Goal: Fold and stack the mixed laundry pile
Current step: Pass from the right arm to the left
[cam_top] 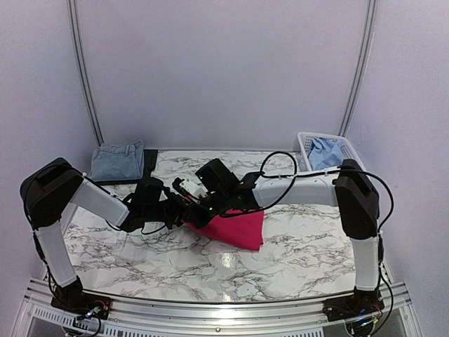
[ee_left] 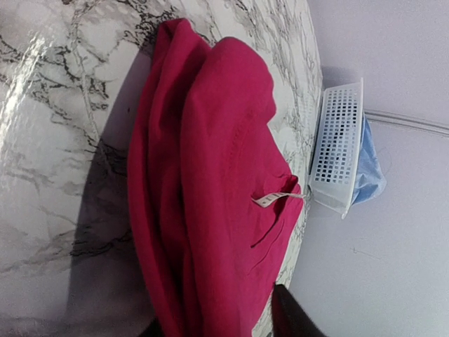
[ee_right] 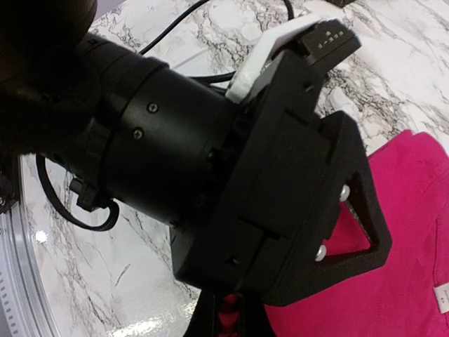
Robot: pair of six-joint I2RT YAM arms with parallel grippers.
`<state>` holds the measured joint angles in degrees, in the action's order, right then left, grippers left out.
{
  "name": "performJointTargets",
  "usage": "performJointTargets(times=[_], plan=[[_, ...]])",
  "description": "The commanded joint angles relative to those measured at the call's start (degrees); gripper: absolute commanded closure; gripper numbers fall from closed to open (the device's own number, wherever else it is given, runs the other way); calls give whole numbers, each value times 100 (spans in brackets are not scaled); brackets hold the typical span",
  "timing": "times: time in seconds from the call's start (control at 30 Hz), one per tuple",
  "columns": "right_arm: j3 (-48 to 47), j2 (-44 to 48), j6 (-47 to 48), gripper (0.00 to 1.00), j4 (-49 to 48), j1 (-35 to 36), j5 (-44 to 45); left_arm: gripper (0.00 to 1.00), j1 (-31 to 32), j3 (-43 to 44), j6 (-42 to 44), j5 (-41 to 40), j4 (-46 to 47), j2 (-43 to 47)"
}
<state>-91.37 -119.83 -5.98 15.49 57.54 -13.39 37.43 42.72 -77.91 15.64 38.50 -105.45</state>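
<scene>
Two robot arms reach inward over a white, grey-veined marble counter and meet just left of the counter's middle. A pink-red T-shirt lies at the middle of the counter, doubled over on itself into a rough wedge. In the left wrist view its layers show as long, soft ridges, and a small white label sticks out from the cloth.

Both arms work at the shirt's left edge, very close to each other. The right fingers are together, with a sliver of pink cloth pinched between them. The left fingers hang over the same edge of the shirt and fill most of the right wrist view as a bulky black shape. They are partly apart.

At the counter's far left corner, a folded piece of faded denim rests flat on a dark garment, which shows along its right and near sides. At the counter's far right corner stands a white slatted basket, with a light blue shirt bundled inside it. Both corners are well apart from the pink-red T-shirt.
</scene>
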Motion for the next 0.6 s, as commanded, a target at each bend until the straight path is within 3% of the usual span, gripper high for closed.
performJointTargets(times=[0.0,0.17,0.3,0.47,0.57], plan=[[-218,200,-2,98,-441,66,-112,71,-3,21,67,9,141,-114],[227,732,-79,81,-314,-133,-3,100,-104,-10,274,-17,-28,-105],[898,1460,-193,71,-304,-366,94,100,-166,522,1222,-8,-1344,-100],[1817,2466,-345,66,-190,-691,211,100,-241,2658,3627,-755,-4776,-538],[2245,2940,-401,62,-37,-856,381,100,-336,3736,4606,-1185,-6073,-1015]])
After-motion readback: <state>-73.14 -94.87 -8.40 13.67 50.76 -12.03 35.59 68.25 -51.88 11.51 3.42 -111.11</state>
